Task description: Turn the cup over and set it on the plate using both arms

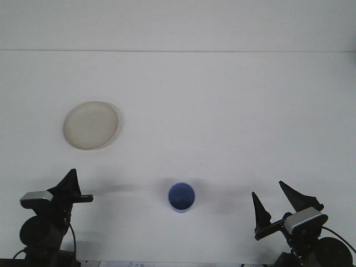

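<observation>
The small blue cup (181, 197) is left untouched at lower centre, apart from the round cream plate (90, 124) upper left. The right gripper (276, 204) is spread wide, seemingly readied for approach; the left gripper (71, 186) cannot be judged.

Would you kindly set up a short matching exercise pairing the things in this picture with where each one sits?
Things:
1. plate
2. cup
3. left claw
4. right claw

Places:
a. near edge of the table, in the middle
b. bottom right corner
c. left side of the table, farther back
d. bottom left corner

Pairs: 1-c, 2-a, 3-d, 4-b
</observation>
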You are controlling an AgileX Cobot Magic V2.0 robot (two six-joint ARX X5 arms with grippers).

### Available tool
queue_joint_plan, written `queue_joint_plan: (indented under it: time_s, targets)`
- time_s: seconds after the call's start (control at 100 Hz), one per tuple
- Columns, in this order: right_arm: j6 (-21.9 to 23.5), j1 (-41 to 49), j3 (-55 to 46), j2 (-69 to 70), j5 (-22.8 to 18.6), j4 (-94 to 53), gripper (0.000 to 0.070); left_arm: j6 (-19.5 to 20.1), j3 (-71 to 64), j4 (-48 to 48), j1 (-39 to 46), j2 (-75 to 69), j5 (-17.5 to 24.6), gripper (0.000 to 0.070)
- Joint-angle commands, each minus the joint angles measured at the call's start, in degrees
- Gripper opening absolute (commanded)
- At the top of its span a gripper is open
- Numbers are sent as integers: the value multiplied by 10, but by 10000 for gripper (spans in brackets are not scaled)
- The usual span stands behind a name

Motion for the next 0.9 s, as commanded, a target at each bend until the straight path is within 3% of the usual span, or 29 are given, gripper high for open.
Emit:
queue_joint_plan:
  time_s: [0.0, 0.1, 0.14, 0.18, 0.26, 0.31, 0.49, 0.64, 0.89]
  targets:
    - [3, 5, 5, 0, 0, 4, 560, -7, 62, -23, 0, 42, 10, 12]
    - [2, 5, 5, 0, 0, 4, 560, 17, 158, -79, 0, 130, 61, 26]
    - [2, 5, 5, 0, 0, 4, 560, 28, 196, -101, 0, 167, 89, 79]
    - [2, 5, 5, 0, 0, 4, 560, 40, 232, -122, -1, 203, 118, 189]
    - [2, 5, 5, 0, 0, 4, 560, 63, 301, -167, -5, 279, 176, 496]
    - [2, 5, 5, 0, 0, 4, 560, 76, 340, -198, -12, 322, 202, 601]
    - [2, 5, 5, 0, 0, 3, 560, 131, 446, -285, -69, 454, 269, 609]
    - [2, 5, 5, 0, 0, 3, 560, 156, 510, -339, -150, 547, 271, 609]
    - [0, 5, 5, 0, 0, 3, 560, 161, 573, -354, -289, 671, 270, 609]
